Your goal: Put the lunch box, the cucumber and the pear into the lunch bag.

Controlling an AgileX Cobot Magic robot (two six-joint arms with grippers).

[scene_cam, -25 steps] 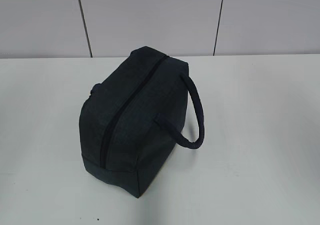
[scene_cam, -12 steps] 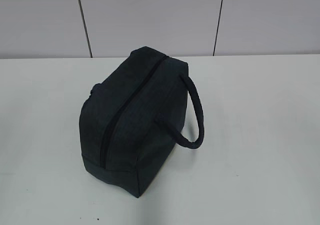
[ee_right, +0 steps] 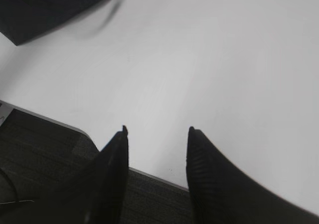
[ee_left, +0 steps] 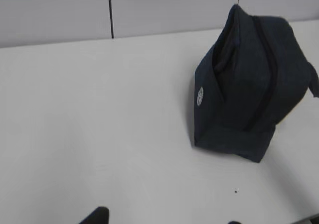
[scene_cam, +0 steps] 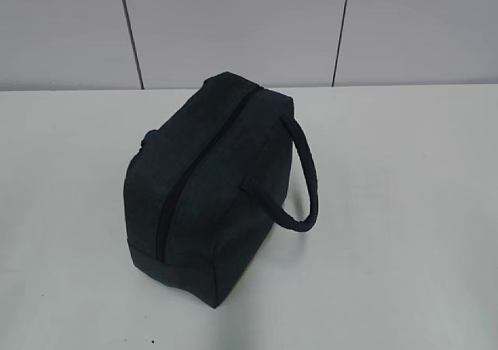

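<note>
The dark navy lunch bag [scene_cam: 210,187] stands on the white table [scene_cam: 389,171], its top zipper [scene_cam: 175,194] closed along its length and its padded loop handle [scene_cam: 307,179] hanging to the right. It also shows in the left wrist view [ee_left: 249,79] at the upper right, and a corner of it in the right wrist view [ee_right: 45,5]. My left gripper [ee_left: 164,221] shows only two fingertips, wide apart, empty, over bare table. My right gripper [ee_right: 157,134] is open and empty above the table's front edge. The lunch box, cucumber and pear are out of view.
A grey panelled wall [scene_cam: 233,31] stands behind the table. The table's front edge [ee_right: 60,122] and dark floor [ee_right: 45,159] below it show in the right wrist view. A small dark speck [ee_left: 235,191] lies on the table near the bag.
</note>
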